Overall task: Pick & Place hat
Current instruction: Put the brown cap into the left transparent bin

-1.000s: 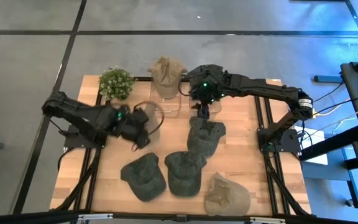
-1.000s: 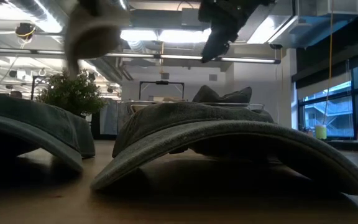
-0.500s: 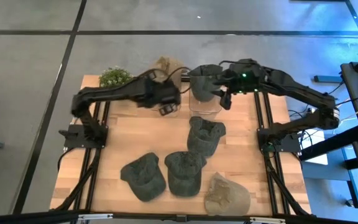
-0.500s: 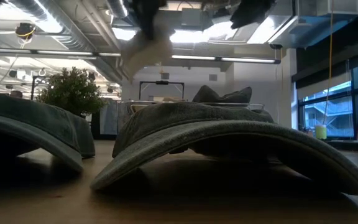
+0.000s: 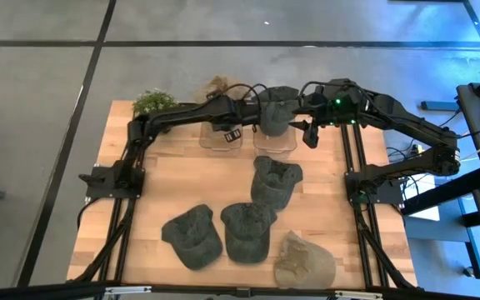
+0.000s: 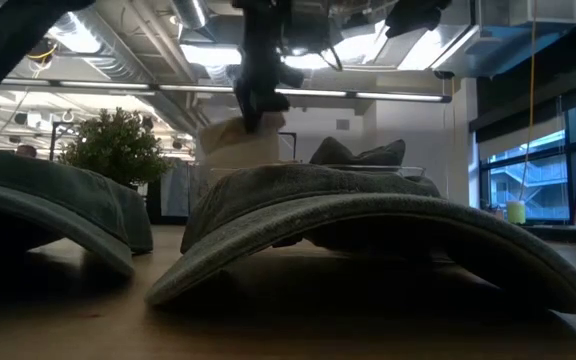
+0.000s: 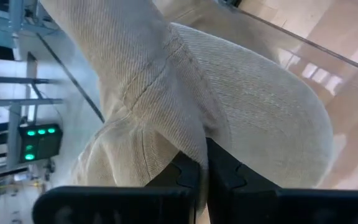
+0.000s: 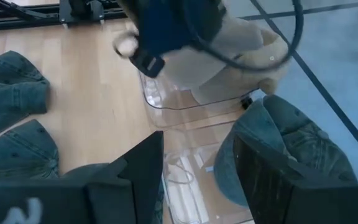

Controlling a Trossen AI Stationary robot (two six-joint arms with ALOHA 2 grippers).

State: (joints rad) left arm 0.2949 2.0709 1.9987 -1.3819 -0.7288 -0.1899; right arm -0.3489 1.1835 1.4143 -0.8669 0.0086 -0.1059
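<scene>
The left claw (image 7: pixel 202 169) is clamped on a fold of the beige cap (image 7: pixel 229 106), pinching the cloth so that the cap hangs beneath it, directly over the clear stand (image 5: pixel 222 140) at the far edge of the desk (image 5: pixel 165 179); the placement looks nearly complete. Just beside it, the right claw (image 8: pixel 194 165) hovers with fingers spread and empty above the green cap (image 8: pixel 284 146) resting on the neighbouring clear stand (image 8: pixel 191 158), seemingly just let go. Four more caps lie nearer on the desk, well apart from both claws.
</scene>
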